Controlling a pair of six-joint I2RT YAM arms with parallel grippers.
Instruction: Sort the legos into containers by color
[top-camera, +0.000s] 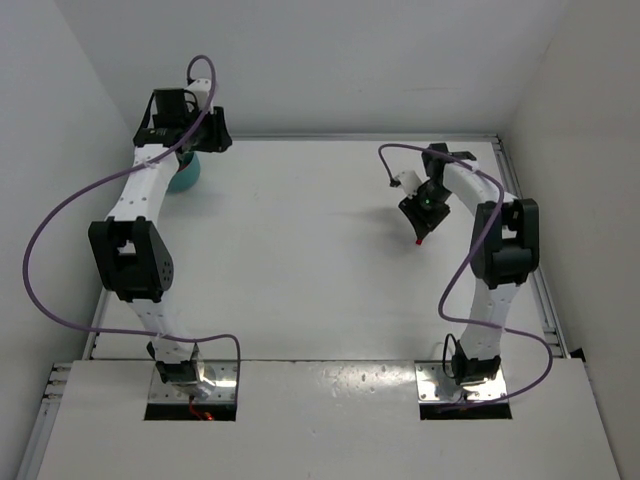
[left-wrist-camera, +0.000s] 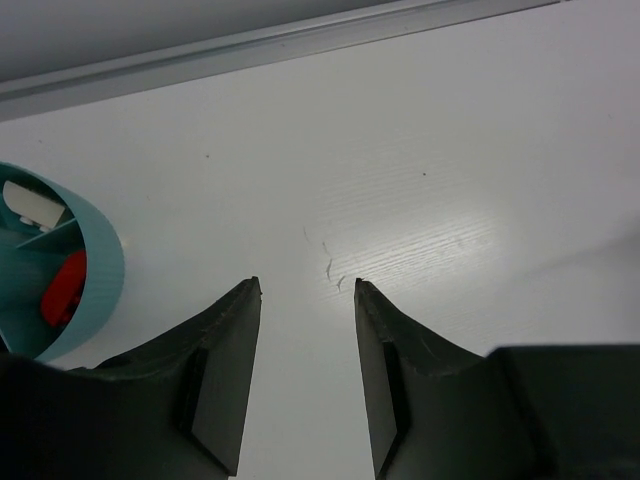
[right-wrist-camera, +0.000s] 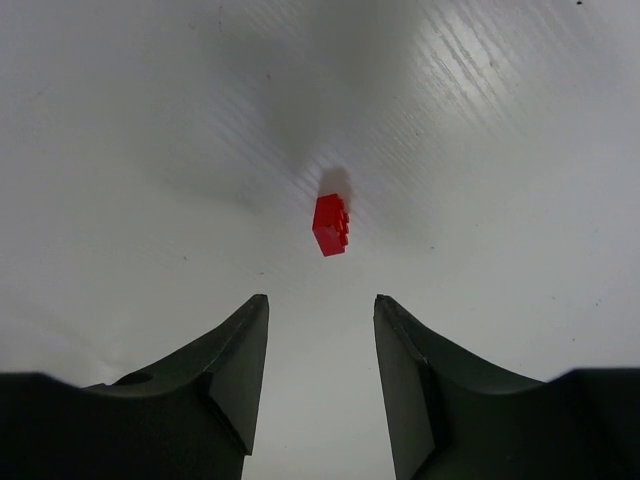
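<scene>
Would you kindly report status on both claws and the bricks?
Left claw open, empty, beside teal bowl. Right claw open, red brick just ahead. Nothing between them.

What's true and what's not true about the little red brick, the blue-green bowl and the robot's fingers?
1. The red brick lies on the white table. True.
2. The right fingers are squeezing the red brick. False: they stand apart, and the brick lies just ahead of them, untouched.
3. The teal bowl has a red piece inside it. True.
4. The teal bowl sits next to the right fingers. False: it is at the far left of the table, beside the left fingers.
5. The left fingers hold a brick. False: there is only bare table between them.
</scene>
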